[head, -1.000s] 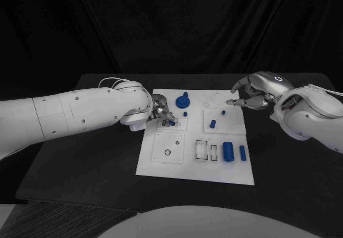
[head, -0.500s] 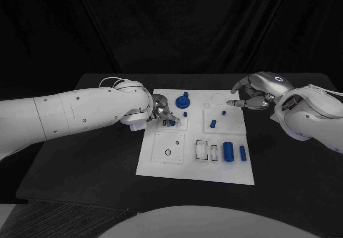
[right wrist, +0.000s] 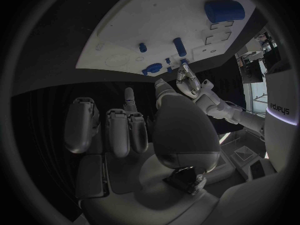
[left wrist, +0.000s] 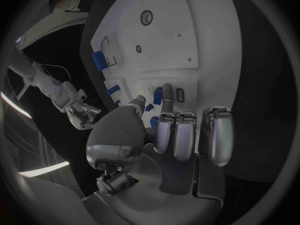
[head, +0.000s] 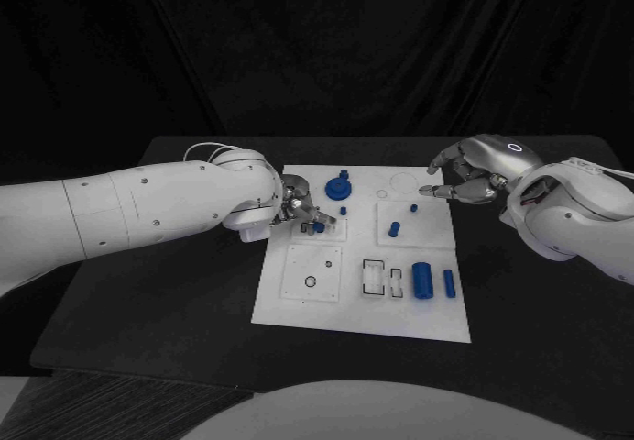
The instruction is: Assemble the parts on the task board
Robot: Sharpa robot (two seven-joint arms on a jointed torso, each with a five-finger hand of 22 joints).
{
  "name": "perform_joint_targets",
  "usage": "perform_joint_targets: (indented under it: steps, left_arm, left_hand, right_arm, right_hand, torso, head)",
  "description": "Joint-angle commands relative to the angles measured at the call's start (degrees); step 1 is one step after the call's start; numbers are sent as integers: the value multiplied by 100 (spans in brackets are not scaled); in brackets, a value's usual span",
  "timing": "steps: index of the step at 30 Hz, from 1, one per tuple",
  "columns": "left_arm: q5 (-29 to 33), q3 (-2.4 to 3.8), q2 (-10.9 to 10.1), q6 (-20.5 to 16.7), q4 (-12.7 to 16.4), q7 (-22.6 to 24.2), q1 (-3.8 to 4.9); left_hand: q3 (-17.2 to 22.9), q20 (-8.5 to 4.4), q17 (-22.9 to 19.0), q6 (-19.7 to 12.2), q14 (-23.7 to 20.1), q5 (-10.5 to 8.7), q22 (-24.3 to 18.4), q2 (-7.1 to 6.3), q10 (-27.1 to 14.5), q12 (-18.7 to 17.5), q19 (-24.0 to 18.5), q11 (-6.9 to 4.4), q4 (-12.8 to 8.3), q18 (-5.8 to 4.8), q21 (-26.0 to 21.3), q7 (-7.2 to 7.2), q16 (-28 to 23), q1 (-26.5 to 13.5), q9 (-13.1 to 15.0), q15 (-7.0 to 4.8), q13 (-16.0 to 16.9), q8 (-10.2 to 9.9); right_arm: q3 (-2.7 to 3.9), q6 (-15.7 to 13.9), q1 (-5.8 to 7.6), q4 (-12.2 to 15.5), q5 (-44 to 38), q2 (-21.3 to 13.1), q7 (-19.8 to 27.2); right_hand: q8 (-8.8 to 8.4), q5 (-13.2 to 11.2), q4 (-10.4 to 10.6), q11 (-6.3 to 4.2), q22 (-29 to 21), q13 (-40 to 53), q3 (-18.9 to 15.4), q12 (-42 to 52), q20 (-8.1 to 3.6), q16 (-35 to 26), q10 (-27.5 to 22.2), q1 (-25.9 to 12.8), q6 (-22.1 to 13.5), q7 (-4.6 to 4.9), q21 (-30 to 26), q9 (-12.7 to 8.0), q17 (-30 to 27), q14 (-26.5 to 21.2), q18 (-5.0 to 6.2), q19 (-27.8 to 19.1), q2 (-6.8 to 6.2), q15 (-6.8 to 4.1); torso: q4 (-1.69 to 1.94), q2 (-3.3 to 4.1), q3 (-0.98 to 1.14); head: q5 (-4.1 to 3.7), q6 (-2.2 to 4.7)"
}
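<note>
The white task board (head: 355, 312) lies in the middle of the black table. My left hand (head: 296, 207) hovers over the board's left side and has a small blue peg (head: 319, 225) between its open thumb and a finger. The left wrist view shows the same peg (left wrist: 157, 94) on a small raised plate. My right hand (head: 465, 174) hangs over the board's far right corner, fingers curved and apart, holding nothing. On the board are a round blue piece (head: 338, 189), small pegs (head: 412, 208) (head: 394, 228), a thick blue cylinder (head: 421, 280) and a slim one (head: 448, 283).
Rectangular slots (head: 376, 275) and a small ring (head: 310, 281) mark the board's near half. The black table (head: 158, 302) runs wide on both sides of the board. In the right wrist view the thick cylinder (right wrist: 224, 10) and the round piece (right wrist: 153, 67) show.
The left hand has edged very slightly toward the board's middle with the peg standing on the small plate. The right hand has stayed where it was.
</note>
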Motion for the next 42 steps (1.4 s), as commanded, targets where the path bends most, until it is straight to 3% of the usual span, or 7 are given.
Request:
perform_joint_targets:
  steps: [1,18,29,42]
  left_arm:
    - [-1,3,20,58,-3,55,-14]
    - [-1,3,44,-3,-30,124,-18]
    - [-1,3,53,4,-38,124,-20]
    - [-1,3,55,14,-44,112,-22]
  left_hand:
    - [-212,23,1528,103,664,-71,921,40,628,141,10,-31,104,-121,-68,0,58,-65,137,-43,1540,-6]
    - [-544,-42,1528,30,664,-57,972,258,628,141,42,-123,241,-127,-66,-117,58,241,1063,-116,1540,679]
    - [-641,-85,1528,99,664,-48,1012,317,628,141,80,-179,268,-138,-41,-184,58,323,1357,-163,1540,917]
    - [-664,-112,1528,121,664,0,1027,377,628,141,96,-212,271,-141,-35,-220,58,381,1504,-191,1540,1032]
  right_arm:
    - [4,36,-17,-6,-10,2,-112]
    - [4,56,-23,-12,-10,2,-123]
    - [4,63,-25,-14,-10,3,-125]
    - [4,72,-26,-15,-10,5,-128]
  right_hand:
    - [55,150,-4,51,1093,1528,161,114,15,-75,606,50,-29,24,-83,-65,641,412,196,-8,87,34]
    - [55,155,-4,53,1089,1528,160,114,16,-84,606,56,-29,26,-100,-69,628,410,199,-14,90,35]
    - [55,157,-5,54,1086,1528,159,114,17,-85,606,58,-29,27,-109,-70,625,409,201,-17,92,36]
    - [55,157,-5,54,1086,1528,159,114,17,-85,606,58,-29,27,-109,-70,625,409,201,-17,92,36]
  torso:
    - [0,0,0]
    - [-1,1,3]
    - [0,2,1]
    - [1,0,2]
  head:
    - [0,-1]
    - [-3,-1]
    - [-2,-1]
    - [-2,-1]
